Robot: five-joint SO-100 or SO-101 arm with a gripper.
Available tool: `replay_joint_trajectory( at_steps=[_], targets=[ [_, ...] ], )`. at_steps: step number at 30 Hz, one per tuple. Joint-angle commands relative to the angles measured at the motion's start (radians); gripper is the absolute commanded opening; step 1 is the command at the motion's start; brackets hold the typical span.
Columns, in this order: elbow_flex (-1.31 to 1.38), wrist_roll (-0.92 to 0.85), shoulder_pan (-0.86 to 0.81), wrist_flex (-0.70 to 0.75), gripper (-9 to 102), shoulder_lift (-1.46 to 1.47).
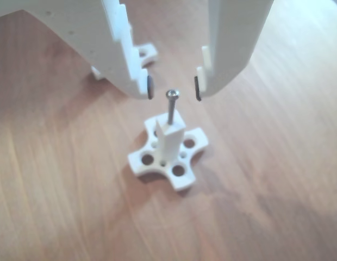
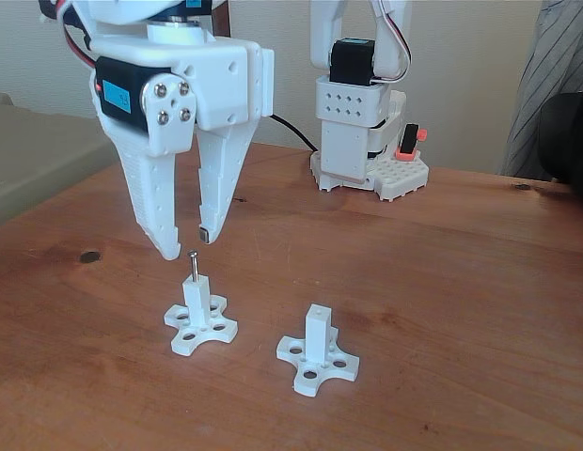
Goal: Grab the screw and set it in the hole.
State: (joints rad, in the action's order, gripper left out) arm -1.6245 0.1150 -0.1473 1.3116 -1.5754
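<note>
- the screw [image 1: 172, 104] is standing upright in the hole of the left post [image 2: 195, 293] in the fixed view, its head poking out above.
- the gripper [image 1: 173, 87] is hanging over it, fingers partly open, gripping nothing.
- the screw is looking light, stiff and slippery; pinching its shank suits best.
- the right post [image 2: 317, 326] is sitting with its hole [image 2: 316, 309] empty.

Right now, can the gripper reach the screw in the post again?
Probably yes. The open gripper hovers with the screw head just below its fingertips, nothing between them; the screw stands upright in the hole of the white post.
</note>
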Motion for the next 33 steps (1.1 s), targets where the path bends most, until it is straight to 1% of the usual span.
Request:
replay_joint_trajectory(
  at_steps=[1,33],
  targets=[
    [0.092,0.003,0.008,-0.009,10,-0.02],
    [0.112,0.011,0.015,-0.028,10,0.041]
  ],
)
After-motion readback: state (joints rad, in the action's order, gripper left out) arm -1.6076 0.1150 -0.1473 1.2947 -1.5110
